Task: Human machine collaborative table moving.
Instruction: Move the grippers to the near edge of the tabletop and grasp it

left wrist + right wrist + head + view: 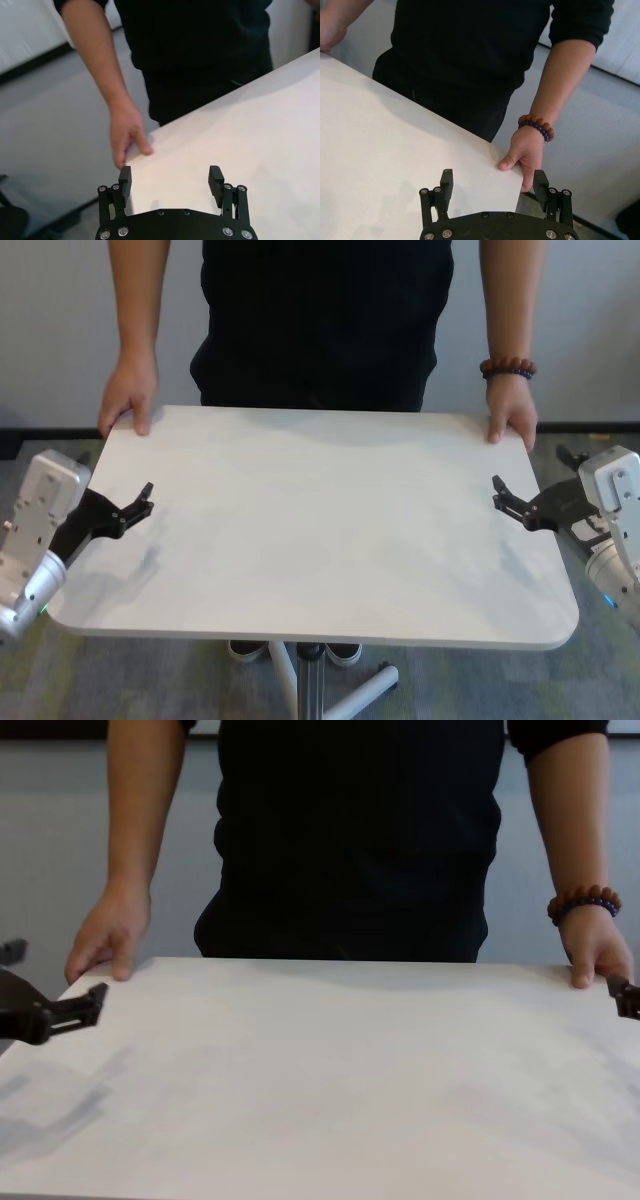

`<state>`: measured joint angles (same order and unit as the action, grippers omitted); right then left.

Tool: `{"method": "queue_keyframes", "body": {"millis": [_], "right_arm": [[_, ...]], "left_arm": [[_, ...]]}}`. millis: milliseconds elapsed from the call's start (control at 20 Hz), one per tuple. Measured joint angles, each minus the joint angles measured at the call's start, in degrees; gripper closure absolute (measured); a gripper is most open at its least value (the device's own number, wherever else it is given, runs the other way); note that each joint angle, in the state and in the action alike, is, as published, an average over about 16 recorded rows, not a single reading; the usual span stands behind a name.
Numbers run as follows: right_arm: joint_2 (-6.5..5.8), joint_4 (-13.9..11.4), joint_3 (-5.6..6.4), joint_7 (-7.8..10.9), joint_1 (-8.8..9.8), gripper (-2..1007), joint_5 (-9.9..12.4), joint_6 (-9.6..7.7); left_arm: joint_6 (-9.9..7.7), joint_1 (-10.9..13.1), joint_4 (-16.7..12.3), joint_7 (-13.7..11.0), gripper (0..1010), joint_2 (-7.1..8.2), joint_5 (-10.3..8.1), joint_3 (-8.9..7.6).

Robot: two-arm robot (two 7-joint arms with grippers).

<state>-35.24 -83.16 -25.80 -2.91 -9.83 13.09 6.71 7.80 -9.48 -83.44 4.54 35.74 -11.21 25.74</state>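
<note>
Nearest me, the worktop [320, 530] stretches crosswise between my arms. Left claw [146, 498] and right claw [499, 494] both gape wide at its short side edges, gripping nothing. Beyond, the person's hands [128, 395] rest on the far corners.

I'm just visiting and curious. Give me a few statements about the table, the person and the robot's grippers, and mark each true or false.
1. The person has both hands on the far corners of the table. True.
2. The bead bracelet is on the wrist at the robot's left. False: it is on the robot's right side.
3. The left gripper is open. True.
4. The right gripper is shut on a cup. False: it is open and holds nothing.
5. Several boxes lie on the tabletop. False: it is bare.
</note>
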Motion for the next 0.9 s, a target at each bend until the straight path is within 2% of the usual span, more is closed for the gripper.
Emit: {"method": "queue_keyframes", "body": {"millis": [200, 350, 550, 900], "right_arm": [[-1.03, -3.10, 0.34, -1.31, 2.42, 2, -1.39, -0.39], [-2.14, -6.10, 0.76, -2.70, 5.12, 2, -2.78, -0.66], [-4.17, -11.01, 1.56, -4.88, 10.12, 2, -4.86, -1.07], [-7.71, -18.17, 2.64, -8.32, 19.55, 2, -8.97, -1.52]], "left_arm": [[0.22, 2.65, -3.42, 2.31, 13, 1.63, 3.29, -0.24], [0.38, 5.54, -6.68, 4.43, 13, 3.42, 6.31, -0.58], [0.42, 10.73, -11.62, 7.31, 13, 6.54, 10.41, -1.42], [0.09, 20.43, -18.13, 11.42, 13, 11.79, 15.84, -3.18]]}}
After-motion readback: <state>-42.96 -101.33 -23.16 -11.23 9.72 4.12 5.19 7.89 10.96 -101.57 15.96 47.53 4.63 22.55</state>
